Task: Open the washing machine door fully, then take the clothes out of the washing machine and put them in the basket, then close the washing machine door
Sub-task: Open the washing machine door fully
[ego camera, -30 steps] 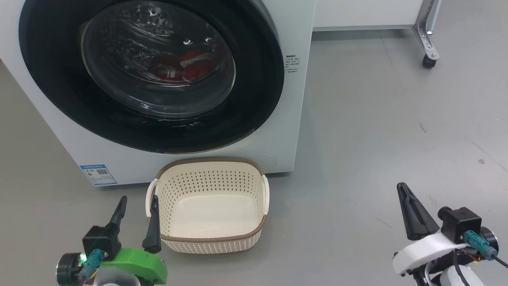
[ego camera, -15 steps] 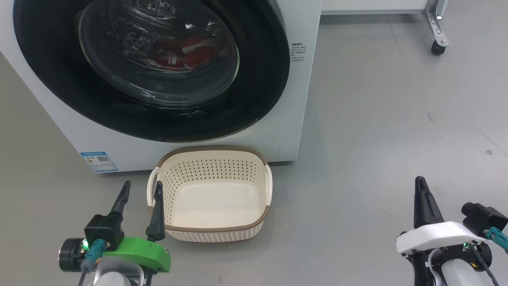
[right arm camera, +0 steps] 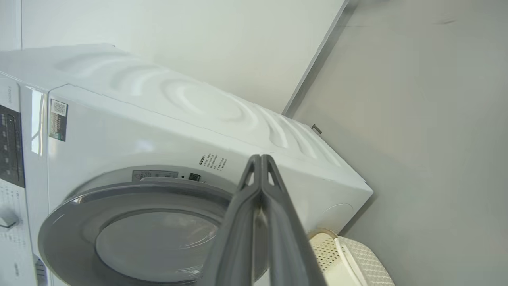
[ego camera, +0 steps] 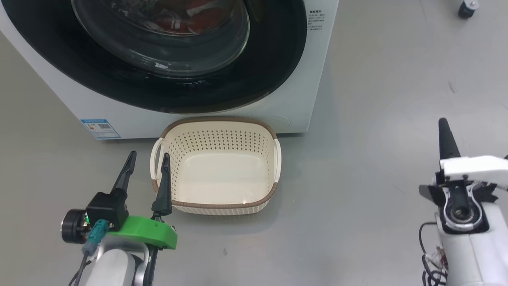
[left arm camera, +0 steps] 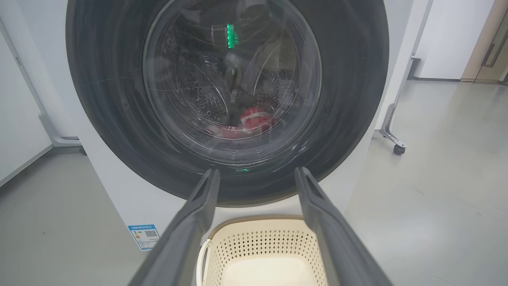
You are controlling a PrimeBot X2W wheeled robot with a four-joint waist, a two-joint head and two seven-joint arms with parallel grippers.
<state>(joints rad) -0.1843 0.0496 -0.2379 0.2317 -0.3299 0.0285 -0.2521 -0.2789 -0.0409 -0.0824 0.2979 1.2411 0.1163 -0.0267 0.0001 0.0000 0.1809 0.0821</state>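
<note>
The washing machine (ego camera: 317, 87) sits higher in your head view than a second ago, and the basket has slid up with it. Read that as the camera tipping down, not as anything moving on the floor. The washing machine door (ego camera: 274, 75) stands slightly ajar, so by my reading the first step is not yet done. The basket (ego camera: 217, 119) stands empty on the floor, just in front of the machine and below the door. The clothes (ego camera: 174, 18) lie inside the drum, red behind the glass.

What has truly changed is your right gripper (ego camera: 445, 139). Its wrist has rolled and it stands higher in the frame, fingers pressed together on nothing. I judge it is being set up to go for the door's edge. Your left gripper (ego camera: 149, 159) has kept its fingers spread wide and empty, near the basket's left side.

The left wrist view shows the clothes (left arm camera: 254, 121) straight on, low in the drum. The right wrist view gives you the door's rim from the side and the control panel (right arm camera: 8, 147), which the head view cuts off.
</note>
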